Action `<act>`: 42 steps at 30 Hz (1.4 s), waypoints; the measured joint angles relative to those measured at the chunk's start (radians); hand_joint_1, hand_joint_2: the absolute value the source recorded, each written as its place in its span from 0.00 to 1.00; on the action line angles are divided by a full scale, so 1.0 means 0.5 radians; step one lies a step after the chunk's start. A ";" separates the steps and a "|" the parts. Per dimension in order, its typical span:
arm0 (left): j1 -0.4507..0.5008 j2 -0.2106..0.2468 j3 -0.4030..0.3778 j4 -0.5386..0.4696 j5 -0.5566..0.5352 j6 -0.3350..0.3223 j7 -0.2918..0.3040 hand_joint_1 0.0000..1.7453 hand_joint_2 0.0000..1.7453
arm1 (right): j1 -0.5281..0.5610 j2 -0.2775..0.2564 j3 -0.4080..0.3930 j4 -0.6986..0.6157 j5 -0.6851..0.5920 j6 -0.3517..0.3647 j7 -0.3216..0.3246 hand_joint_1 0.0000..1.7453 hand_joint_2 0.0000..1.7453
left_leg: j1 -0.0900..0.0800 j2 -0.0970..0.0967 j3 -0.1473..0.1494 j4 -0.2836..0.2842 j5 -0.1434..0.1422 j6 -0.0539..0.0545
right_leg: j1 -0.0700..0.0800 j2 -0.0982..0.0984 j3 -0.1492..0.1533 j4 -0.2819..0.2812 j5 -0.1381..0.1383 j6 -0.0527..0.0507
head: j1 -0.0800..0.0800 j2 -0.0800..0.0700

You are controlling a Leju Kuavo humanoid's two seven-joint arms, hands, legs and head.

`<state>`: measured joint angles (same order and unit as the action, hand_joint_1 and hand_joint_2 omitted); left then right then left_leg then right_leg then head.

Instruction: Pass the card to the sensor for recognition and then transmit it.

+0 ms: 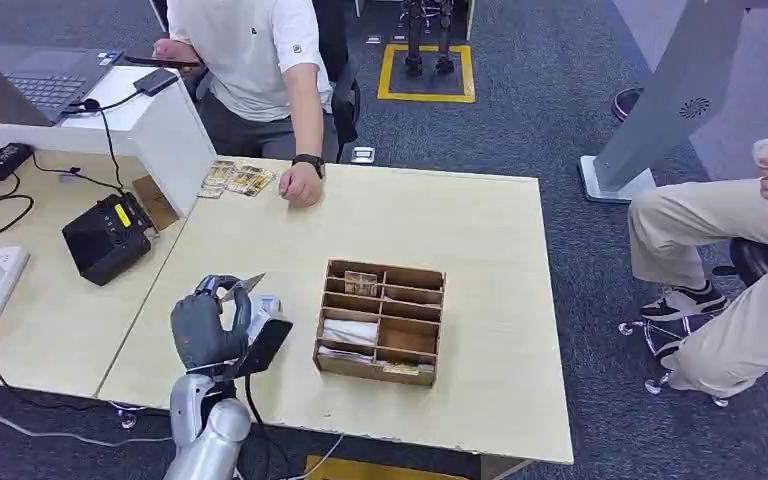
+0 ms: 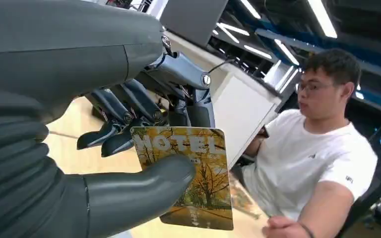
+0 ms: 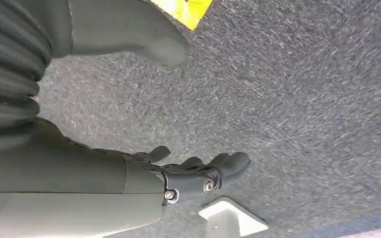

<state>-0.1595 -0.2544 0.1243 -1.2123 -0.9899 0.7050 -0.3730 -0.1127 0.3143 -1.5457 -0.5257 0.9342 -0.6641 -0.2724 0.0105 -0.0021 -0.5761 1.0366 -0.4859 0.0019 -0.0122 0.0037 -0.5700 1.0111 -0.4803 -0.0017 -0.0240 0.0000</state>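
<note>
The card (image 2: 191, 173), whose "HOTEL" print reads in the left wrist view, is pinched between thumb and fingers of the left hand (image 1: 205, 325) above the table's (image 1: 480, 230) left part, the sensor (image 1: 108, 238) beside the hand, while the right hand (image 3: 178, 173) hangs unclenched, holding nothing, over carpet (image 3: 302, 99).

Showing a silver, rounded left arm (image 1: 205, 435) ending in a dark grey left hand (image 1: 205, 325). Displaying a ribbed grey cover, thick matte thumb and darker fingers with silver screws on the right hand (image 3: 178, 173).
</note>
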 joint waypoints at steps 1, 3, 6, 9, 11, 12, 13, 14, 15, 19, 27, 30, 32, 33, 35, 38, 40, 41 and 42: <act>-0.020 0.006 -0.014 -0.002 0.005 -0.001 0.020 1.00 1.00 | 0.000 -0.001 0.000 0.001 0.004 0.000 -0.003 0.00 1.00 | 0.000 0.000 0.000 0.000 0.000 0.000 | 0.000 0.000 0.000 0.000 0.000 0.000 | 0.001 0.000; -0.086 0.036 -0.056 -0.002 0.082 -0.008 0.087 1.00 1.00 | 0.000 -0.005 0.000 0.009 0.031 0.000 -0.011 0.00 1.00 | 0.000 0.000 0.000 0.000 0.000 0.000 | 0.000 0.000 -0.001 0.000 0.000 0.000 | 0.000 0.000; -0.222 0.088 -0.147 0.009 0.240 -0.037 0.190 1.00 1.00 | -0.002 -0.008 0.000 0.024 0.058 0.000 -0.015 0.00 1.00 | 0.000 0.000 0.000 0.000 0.001 0.000 | 0.000 0.000 0.000 0.000 0.000 0.000 | -0.001 0.000; -0.343 0.129 -0.222 0.046 0.347 -0.060 0.246 1.00 1.00 | -0.005 -0.015 0.000 0.047 0.064 0.000 -0.027 0.00 1.00 | 0.000 0.000 0.000 0.000 0.001 0.000 | 0.000 0.000 -0.001 0.000 0.001 0.000 | 0.000 0.000; -0.423 0.156 -0.262 0.095 0.432 -0.092 0.261 1.00 1.00 | -0.006 -0.020 0.000 0.062 0.067 0.000 -0.042 0.00 1.00 | 0.000 0.000 -0.001 0.000 0.001 0.000 | 0.000 0.000 -0.001 0.000 0.001 0.000 | 0.000 0.000; -0.463 0.163 -0.278 0.116 0.450 -0.098 0.263 1.00 1.00 | -0.006 -0.021 0.000 0.068 0.071 0.000 -0.046 0.00 1.00 | 0.000 0.000 -0.001 0.000 0.002 0.000 | 0.000 0.000 -0.001 0.000 0.001 0.000 | 0.001 0.000; -0.505 0.175 -0.294 0.158 0.491 -0.113 0.275 1.00 1.00 | -0.008 -0.024 0.000 0.078 0.082 0.000 -0.051 0.00 1.00 | 0.000 0.000 -0.001 0.000 0.002 0.000 | 0.000 0.000 -0.001 0.000 0.001 0.000 | 0.000 0.000; -0.534 0.179 -0.301 0.179 0.511 -0.118 0.278 1.00 1.00 | -0.008 -0.024 0.000 0.082 0.088 0.000 -0.053 0.00 1.00 | 0.000 0.000 -0.001 0.000 0.001 0.000 | 0.000 0.000 -0.001 0.000 0.001 0.000 | 0.000 0.000; -0.562 0.186 -0.310 0.206 0.533 -0.125 0.282 1.00 1.00 | -0.010 -0.026 0.000 0.085 0.093 0.000 -0.055 0.00 1.00 | 0.000 0.000 -0.001 0.000 0.001 0.000 | 0.000 0.001 -0.001 0.000 0.001 0.000 | 0.000 0.000; -0.689 0.214 -0.345 0.341 0.541 -0.120 0.304 1.00 1.00 | -0.012 -0.033 0.000 0.111 0.103 0.000 -0.060 0.00 1.00 | 0.000 0.000 -0.002 0.000 0.001 0.000 | 0.000 0.001 -0.002 0.000 0.001 0.000 | 0.000 0.000; -0.883 0.268 -0.365 0.615 0.530 -0.097 0.368 1.00 1.00 | -0.018 -0.040 0.000 0.148 0.143 0.000 -0.069 0.00 1.00 | 0.000 0.001 -0.002 0.000 0.001 0.000 | 0.000 0.002 -0.002 0.000 0.001 0.000 | 0.001 0.000; -0.926 0.283 -0.365 0.694 0.537 -0.085 0.384 1.00 1.00 | -0.018 -0.045 0.000 0.162 0.166 0.000 -0.073 0.00 1.00 | 0.000 0.001 -0.002 0.000 0.001 0.000 | 0.000 0.002 -0.002 0.000 0.001 0.000 | 0.000 0.000; -0.946 0.291 -0.365 0.733 0.538 -0.079 0.387 1.00 1.00 | -0.019 -0.048 0.000 0.167 0.168 0.000 -0.073 0.00 1.00 | 0.000 0.001 -0.002 0.000 0.001 0.000 | 0.000 0.002 -0.002 0.000 0.001 0.000 | 0.000 0.000; -0.954 0.295 -0.365 0.752 0.538 -0.076 0.387 1.00 1.00 | -0.019 -0.050 0.000 0.170 0.168 0.000 -0.074 0.00 1.00 | 0.000 0.001 -0.002 0.000 0.001 0.000 | 0.000 0.002 -0.002 0.000 0.001 0.000 | 0.001 0.000; -0.965 0.304 -0.365 0.788 0.535 -0.071 0.398 1.00 1.00 | -0.019 -0.053 0.000 0.179 0.169 0.000 -0.074 0.00 1.00 | 0.000 0.001 -0.002 0.000 0.001 0.000 | 0.000 0.002 -0.002 0.000 0.001 0.000 | 0.000 0.000; -0.979 0.314 -0.365 0.836 0.529 -0.066 0.398 1.00 1.00 | -0.020 -0.056 0.000 0.185 0.172 0.000 -0.073 0.00 1.00 | 0.000 0.001 -0.002 0.000 0.001 0.000 | 0.000 0.002 -0.002 0.000 0.001 0.000 | 0.000 0.000; -0.987 0.320 -0.365 0.861 0.528 -0.065 0.398 1.00 1.00 | -0.020 -0.059 0.000 0.191 0.172 0.000 -0.072 0.00 1.00 | 0.000 0.001 -0.002 0.000 0.001 0.000 | 0.000 0.002 -0.002 0.000 0.001 0.000 | 0.000 0.000; -0.989 0.322 -0.365 0.871 0.526 -0.065 0.398 1.00 1.00 | -0.020 -0.061 0.000 0.193 0.172 0.000 -0.072 0.00 1.00 | 0.000 0.001 -0.002 0.000 0.001 0.000 | 0.000 0.002 -0.002 0.000 0.001 0.000 | 0.000 0.000; -0.989 0.324 -0.365 0.880 0.526 -0.065 0.398 1.00 1.00 | -0.020 -0.063 0.000 0.195 0.172 0.000 -0.072 0.00 1.00 | 0.000 0.001 -0.002 0.000 0.002 0.000 | 0.000 0.002 -0.002 0.000 0.001 0.000 | 0.000 0.000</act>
<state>-0.6541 -0.0923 -0.0584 -0.7721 -0.7271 0.6725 -0.1740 -0.1228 0.2831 -1.5457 -0.4280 1.0201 -0.6641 -0.3086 0.0106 -0.0016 -0.5772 1.0368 -0.4852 0.0017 -0.0122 0.0049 -0.5711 1.0112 -0.4796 -0.0018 -0.0240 0.0000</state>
